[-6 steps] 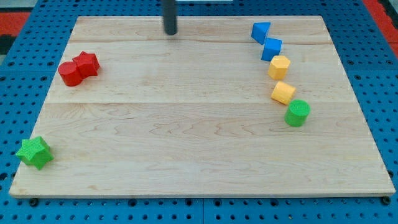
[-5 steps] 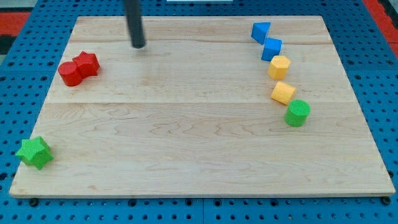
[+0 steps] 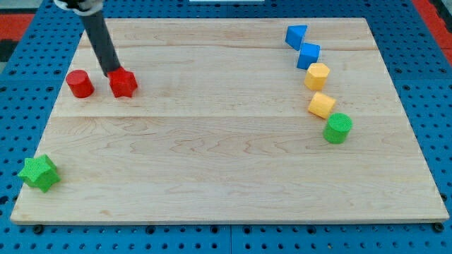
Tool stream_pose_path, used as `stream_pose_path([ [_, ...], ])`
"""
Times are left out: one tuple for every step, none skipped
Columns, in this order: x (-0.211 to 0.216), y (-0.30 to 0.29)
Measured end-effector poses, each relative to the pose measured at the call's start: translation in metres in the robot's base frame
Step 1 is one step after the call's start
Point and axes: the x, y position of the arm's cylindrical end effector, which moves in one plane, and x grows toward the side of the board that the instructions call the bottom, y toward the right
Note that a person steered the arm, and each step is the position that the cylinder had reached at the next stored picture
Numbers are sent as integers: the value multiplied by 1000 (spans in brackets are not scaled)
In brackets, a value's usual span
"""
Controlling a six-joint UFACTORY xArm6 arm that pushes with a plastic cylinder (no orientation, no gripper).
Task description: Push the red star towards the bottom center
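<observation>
The red star [image 3: 123,84] lies on the wooden board [image 3: 226,162] at the upper left. My tip [image 3: 112,73] touches the star's upper left edge, and the rod slants up toward the view's top left. A red cylinder [image 3: 80,84] stands just left of the star, with a gap between them.
A green star [image 3: 38,173] sits at the board's lower left corner. Along the right side, from top to bottom, run a blue wedge [image 3: 296,35], a blue cube [image 3: 308,55], two yellow blocks [image 3: 317,75] [image 3: 322,105] and a green cylinder [image 3: 337,128].
My tip has swept left and down from the top of the board to the red star. The star has slid right and slightly down, away from the red cylinder it was touching.
</observation>
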Motion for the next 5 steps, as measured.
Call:
stream_pose_path([
  [43, 22],
  [84, 44],
  [114, 108],
  [156, 133],
  [171, 186],
])
